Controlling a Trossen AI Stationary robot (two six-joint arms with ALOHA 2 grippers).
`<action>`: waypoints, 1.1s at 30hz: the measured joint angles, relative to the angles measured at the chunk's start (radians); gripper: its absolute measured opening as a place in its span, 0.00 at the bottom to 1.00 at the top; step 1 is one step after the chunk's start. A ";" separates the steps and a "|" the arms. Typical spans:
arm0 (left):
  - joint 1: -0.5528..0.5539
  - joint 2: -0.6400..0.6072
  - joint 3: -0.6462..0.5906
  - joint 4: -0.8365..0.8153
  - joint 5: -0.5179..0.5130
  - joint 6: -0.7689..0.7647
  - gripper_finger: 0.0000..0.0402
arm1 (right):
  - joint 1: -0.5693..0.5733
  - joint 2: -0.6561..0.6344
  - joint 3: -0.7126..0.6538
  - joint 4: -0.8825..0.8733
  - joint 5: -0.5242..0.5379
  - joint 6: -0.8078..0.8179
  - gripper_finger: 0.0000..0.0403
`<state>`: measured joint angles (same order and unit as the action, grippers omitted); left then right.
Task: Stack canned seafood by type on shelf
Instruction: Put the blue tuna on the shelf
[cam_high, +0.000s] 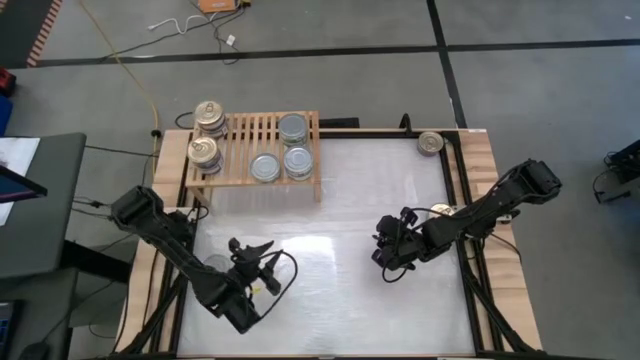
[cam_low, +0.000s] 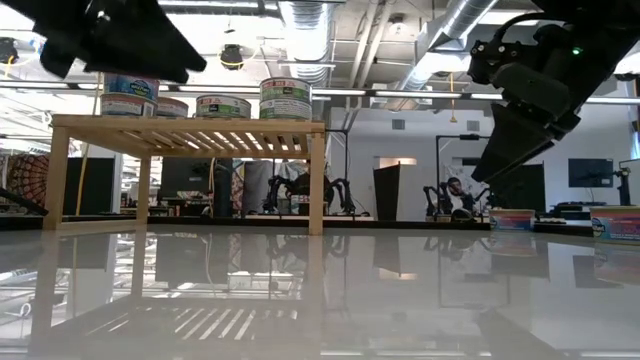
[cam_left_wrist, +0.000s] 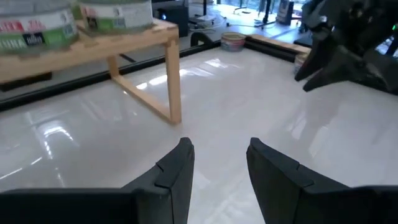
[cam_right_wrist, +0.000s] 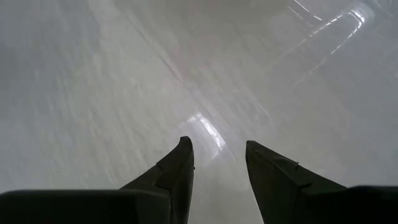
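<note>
The light-wood shelf (cam_high: 255, 150) stands at the table's far left on short legs. Two gold-topped cans (cam_high: 207, 133) stand on the left end of its slatted top, and three silver-topped cans (cam_high: 285, 150) on the right part. These also show in the low view as cans (cam_low: 222, 103). One more can (cam_high: 431, 143) rests in the table's far right corner, and another is partly hidden by my right arm. My left gripper (cam_left_wrist: 219, 155) hovers open over the near left of the table, pointing past the shelf's right end, with nothing between its fingers. My right gripper (cam_right_wrist: 217, 155) hangs open over bare tabletop at centre right, slanting down.
The white tabletop (cam_high: 340, 220) lies bare between the two arms and in front of the shelf. A wooden frame (cam_high: 480, 200) edges the table. My right arm (cam_left_wrist: 348, 43) shows far off in the left wrist view. Cables and a dark side table lie outside the table, beyond its far edge and to its left.
</note>
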<state>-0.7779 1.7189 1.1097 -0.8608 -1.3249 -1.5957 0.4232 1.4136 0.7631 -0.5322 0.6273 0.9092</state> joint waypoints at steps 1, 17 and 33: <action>0.003 0.005 0.000 0.000 0.000 -0.003 0.35 | 0.000 0.000 0.000 0.004 0.000 0.000 0.43; 0.109 -0.001 0.007 0.014 0.091 0.051 0.35 | -0.008 0.052 0.000 0.016 0.012 -0.003 0.43; 0.152 -0.001 0.009 0.101 0.179 0.264 0.35 | -0.197 0.062 0.000 -0.404 -0.065 0.156 0.27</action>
<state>-0.6263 1.7184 1.1191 -0.7601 -1.1455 -1.3315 0.2261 1.4759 0.7631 -0.9359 0.5623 1.0651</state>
